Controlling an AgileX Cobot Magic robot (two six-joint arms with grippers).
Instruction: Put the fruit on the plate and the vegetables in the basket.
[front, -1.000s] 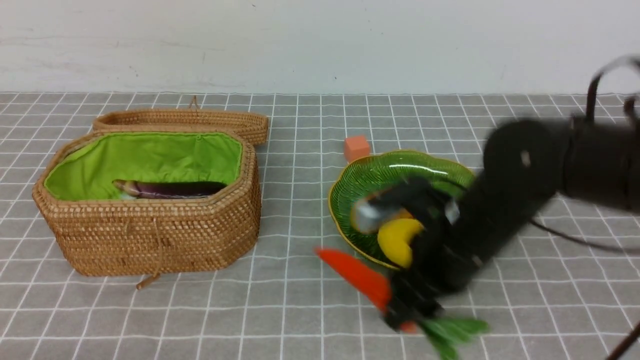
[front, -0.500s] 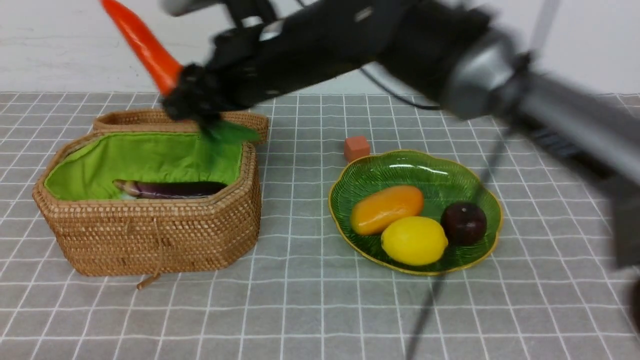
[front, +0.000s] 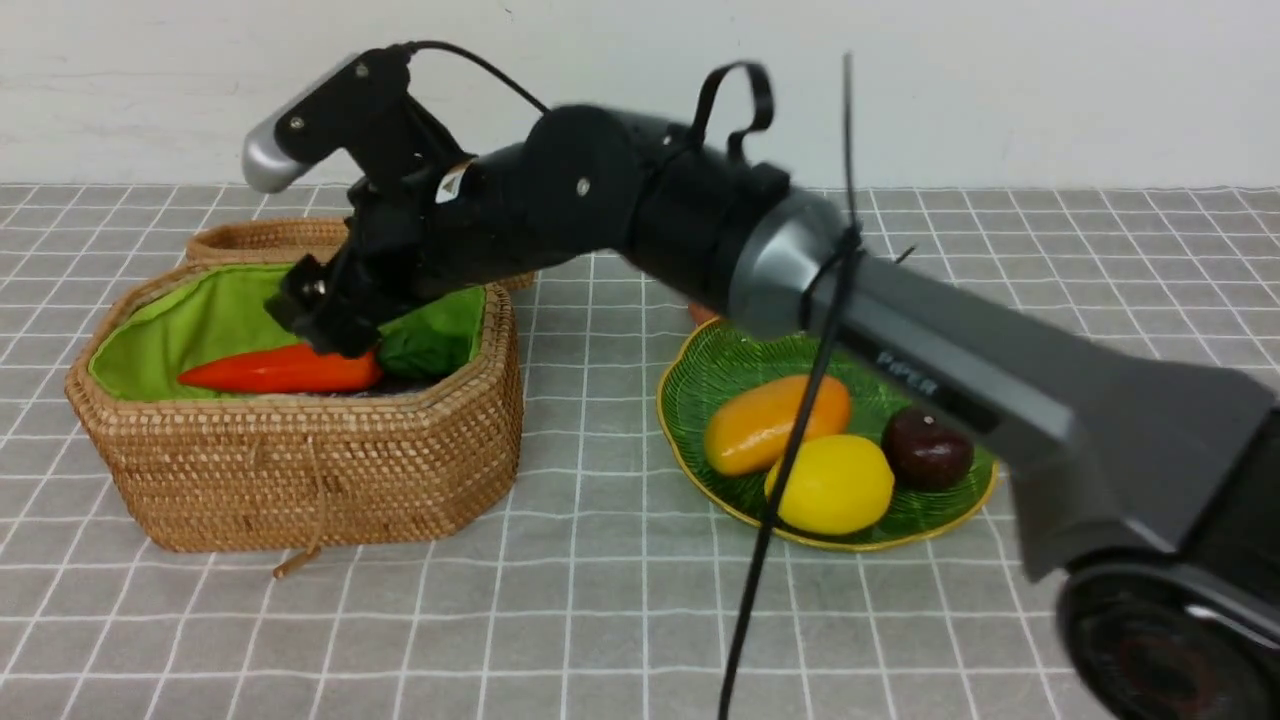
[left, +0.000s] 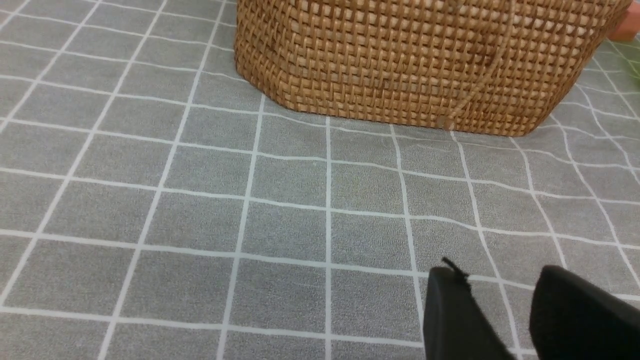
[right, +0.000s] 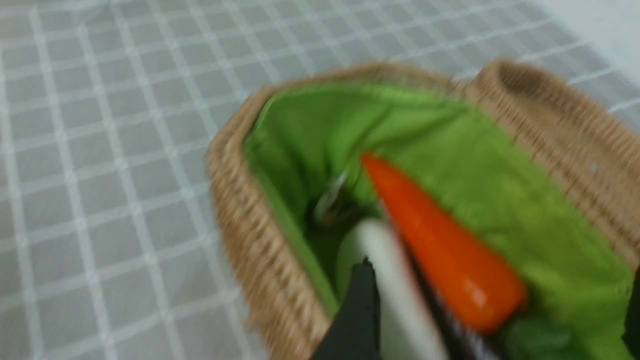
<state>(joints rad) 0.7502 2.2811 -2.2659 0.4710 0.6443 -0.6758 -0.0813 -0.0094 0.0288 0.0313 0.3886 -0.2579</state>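
Surface: a grey cloth (front: 600, 620) with a white grid of squares is covering the table, lying slightly rippled beside the basket in the left wrist view
Room: a plain white wall (front: 1000, 90) is rising behind the table's far edge
Writing: the word "PiPER" (front: 908, 372) is showing in pale letters on the grey link of the right arm; no other writing is readable
Basket: the woven basket (front: 300, 470) is sitting on the left of the cloth, its green lining showing and its lid (front: 260, 238) lying open behind it
Carrot: the orange carrot (front: 280, 369) is lying inside the basket, tip pointing left, its green leaves (front: 430, 340) bunching at the right end
Other vegetables: in the blurred right wrist view a white radish (right: 390, 280) is lying beside the carrot; the eggplant is mostly hidden
Right gripper: the right gripper (front: 325, 318) is reaching into the basket just above the carrot's thick end; its fingers appear parted wide around the carrot in the wrist view, not pinching it
Left gripper: the left gripper (left: 505, 320) is hanging low over bare cloth near the basket's wall, its two dark fingers slightly apart and holding nothing
Plate: the green leaf plate (front: 720, 370) is sitting right of the basket
Fruit: the mango (front: 775, 422), the lemon (front: 830, 484) and the maroon fruit (front: 927, 449) are resting on the plate, close together
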